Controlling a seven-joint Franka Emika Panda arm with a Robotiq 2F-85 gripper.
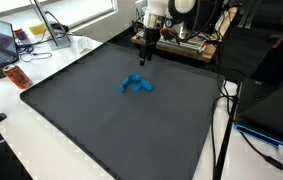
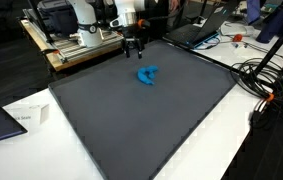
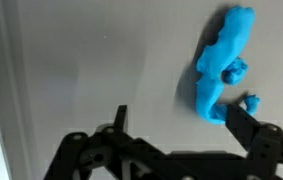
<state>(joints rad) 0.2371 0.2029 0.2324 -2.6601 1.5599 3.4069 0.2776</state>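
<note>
Grey surface (image 1: 91, 130), spread tool (image 1: 147, 55) above it, blue object (image 1: 136, 85) not yet gripped.
We see the surface filling both exterior views; over its edge by the robot's base hangs the tool, jaws spread wide and holding nothing. On the surface, toward that same edge and near its midline, lies the blue object, apart from the tool. We judge the work barely begun: nothing is grasped, and any pick-up is all left to do.
</note>
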